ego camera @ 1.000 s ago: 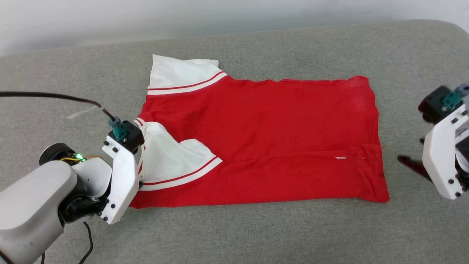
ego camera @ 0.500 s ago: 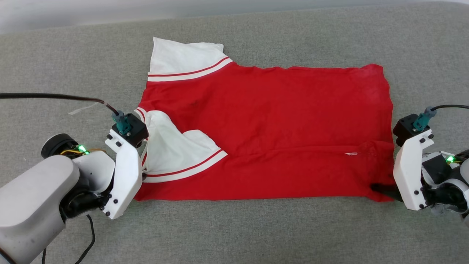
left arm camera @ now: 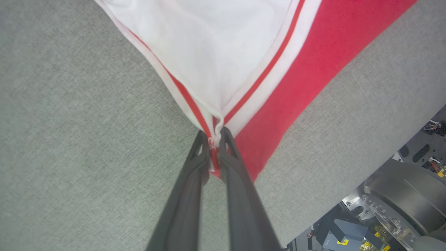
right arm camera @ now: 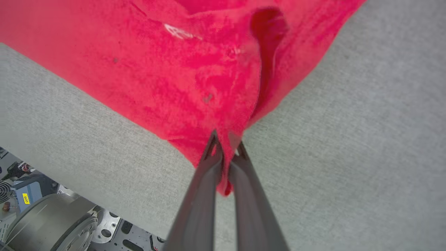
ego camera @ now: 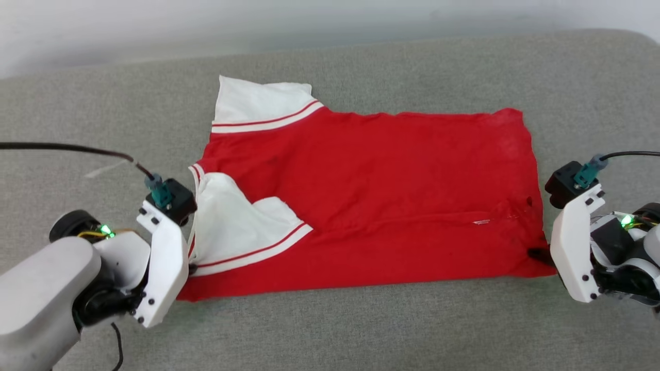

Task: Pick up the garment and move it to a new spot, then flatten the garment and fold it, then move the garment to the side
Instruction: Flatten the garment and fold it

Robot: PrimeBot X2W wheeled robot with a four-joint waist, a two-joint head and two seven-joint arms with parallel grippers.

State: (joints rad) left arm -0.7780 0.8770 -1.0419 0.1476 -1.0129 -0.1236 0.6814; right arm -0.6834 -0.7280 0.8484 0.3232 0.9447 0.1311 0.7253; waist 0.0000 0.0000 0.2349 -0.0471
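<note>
the garment (ego camera: 371,196) is lying spread out on the grey padded surface (ego camera: 330,330), plain red side up, with a strip along its near edge folded over. one white sleeve (ego camera: 242,226) is resting on top of the red at the robot's left, and the other white sleeve (ego camera: 258,105) is sticking out at the far left corner. the left gripper (left arm camera: 213,139) is pinching the striped trim (left arm camera: 195,111) at the near left corner, fingers closed tight on the cloth. the right gripper (right arm camera: 225,139) is clamping the red hem corner at the near right, fingers drawn together with fabric bunching between them.
</note>
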